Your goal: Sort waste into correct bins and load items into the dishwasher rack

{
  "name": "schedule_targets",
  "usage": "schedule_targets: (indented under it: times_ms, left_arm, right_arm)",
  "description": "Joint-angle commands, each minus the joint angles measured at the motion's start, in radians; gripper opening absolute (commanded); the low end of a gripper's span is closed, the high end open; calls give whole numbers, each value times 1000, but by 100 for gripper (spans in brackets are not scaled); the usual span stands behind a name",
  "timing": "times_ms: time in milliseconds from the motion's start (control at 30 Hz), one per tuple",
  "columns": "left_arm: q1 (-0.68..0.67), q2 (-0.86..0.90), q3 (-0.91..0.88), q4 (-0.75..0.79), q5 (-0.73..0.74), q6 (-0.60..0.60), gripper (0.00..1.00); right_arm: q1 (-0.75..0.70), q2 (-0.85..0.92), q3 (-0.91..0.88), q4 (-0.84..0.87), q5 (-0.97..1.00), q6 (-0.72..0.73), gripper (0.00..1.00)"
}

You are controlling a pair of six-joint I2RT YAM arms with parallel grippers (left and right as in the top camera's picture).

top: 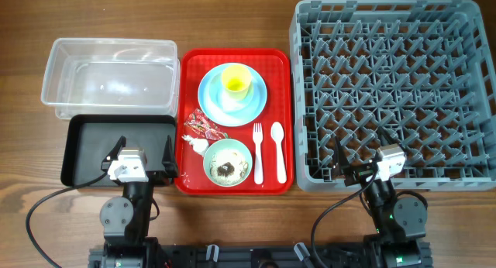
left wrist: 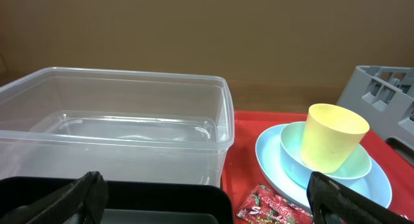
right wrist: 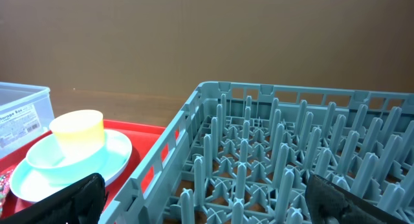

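While left end effector and right end effector gape open, fork and spoon lie parallel, heads pointing away

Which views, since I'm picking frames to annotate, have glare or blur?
Overhead: evenly lit and sharp, with only faint highlights on the clear tub. Left wrist: streaky reflections on the tub floor; the left fingers at the bottom corners are dark and soft. Right wrist: the dishwasher rack pegs look crisp, while the right fingers are blurred silhouettes.

The left gripper and the right gripper both gape wide, empty.
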Motion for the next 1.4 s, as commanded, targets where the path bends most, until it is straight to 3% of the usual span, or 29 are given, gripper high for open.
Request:
schedule_targets:
  times_ms: [0, 1233, 1300, 1367]
  left_arm:
    - [-5, -11, -6, -3, 19, 19, 100]
    - [-4, -11, -6, -1, 23, 17, 100]
    - [-4, -11, -6, 2, 73, -17, 100]
    - [-5, -10, -6, 3, 85, -153, 100]
  right_arm:
    - [-5, -5, -1, 5, -12, -5, 100]
    - [-5, -5, -1, 5, -12, -5, 100]
    - [-5, -5, -1, 5, -12, -5, 100]
    - [-5, -5, -1, 5, -12, -5, 100]
